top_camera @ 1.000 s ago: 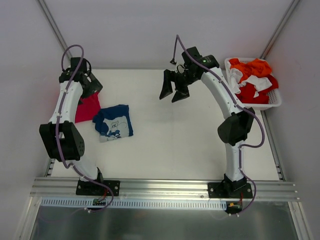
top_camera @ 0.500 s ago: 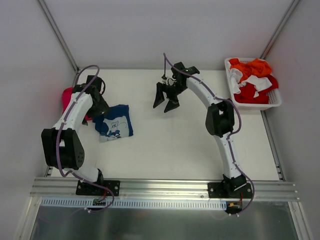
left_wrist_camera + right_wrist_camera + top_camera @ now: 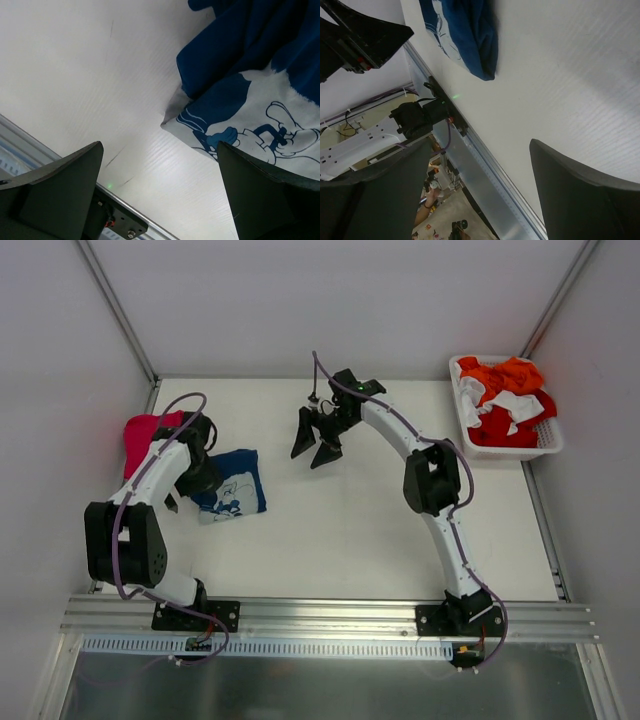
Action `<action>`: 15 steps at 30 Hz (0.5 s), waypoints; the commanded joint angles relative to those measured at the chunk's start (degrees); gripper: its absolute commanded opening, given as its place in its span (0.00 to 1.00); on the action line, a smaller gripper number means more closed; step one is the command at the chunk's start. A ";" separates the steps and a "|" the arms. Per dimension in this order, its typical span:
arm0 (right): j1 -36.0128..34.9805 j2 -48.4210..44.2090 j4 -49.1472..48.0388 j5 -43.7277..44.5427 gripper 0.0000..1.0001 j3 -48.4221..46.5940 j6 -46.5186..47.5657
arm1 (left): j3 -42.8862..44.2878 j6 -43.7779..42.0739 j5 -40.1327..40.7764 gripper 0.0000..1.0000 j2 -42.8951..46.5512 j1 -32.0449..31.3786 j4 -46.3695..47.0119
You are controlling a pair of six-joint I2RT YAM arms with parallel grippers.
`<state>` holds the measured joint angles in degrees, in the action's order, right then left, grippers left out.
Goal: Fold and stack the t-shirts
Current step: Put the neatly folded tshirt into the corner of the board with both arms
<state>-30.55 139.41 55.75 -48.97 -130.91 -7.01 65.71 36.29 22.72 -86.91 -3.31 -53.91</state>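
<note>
The left gripper (image 3: 186,492) hangs with its jaws wide apart and nothing between them, just over the near-left corner of the navy t-shirt (image 3: 232,485); the left wrist view shows only bare table (image 3: 75,75) and that corner of the cloth (image 3: 250,65) below it. The right gripper (image 3: 314,444) is likewise spread and empty, raised over the middle of the table's far half, well apart from both garments. The navy shirt lies as a compact bundle with its white print showing, so its folding looks largely done, though one edge seems loose. The red t-shirt (image 3: 145,430) sits at the far-left edge, partly behind the left arm; I cannot tell how neatly it is folded. Neither lies on the other, so stacking remains. A basket (image 3: 512,453) at the far right holds more clothes.
</note>
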 commanded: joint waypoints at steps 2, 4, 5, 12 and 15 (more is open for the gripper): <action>-0.92 1.47 -4.06 -5.08 0.84 -1.28 -2.75 | -2.69 0.62 -4.87 0.99 4.20 0.06 3.19; -1.53 2.44 -5.11 -5.61 0.84 -1.62 -3.63 | -5.32 0.10 -6.72 0.99 6.14 0.06 6.43; -1.71 2.61 -5.38 -5.87 0.84 -1.71 -3.80 | -6.29 -0.08 -7.16 0.99 7.01 0.06 7.67; -3.73 4.02 -5.47 -5.87 0.84 -1.80 -3.45 | -16.56 -1.93 -14.45 0.99 10.62 1.03 18.21; -4.61 4.46 -5.56 -5.96 0.84 -1.71 -3.28 | -20.62 -2.54 -16.65 0.99 12.82 1.90 23.66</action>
<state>-34.09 144.03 51.18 -52.31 -130.91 -10.07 48.40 35.62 10.52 -77.12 -2.50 -37.36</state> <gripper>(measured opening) 0.840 0.991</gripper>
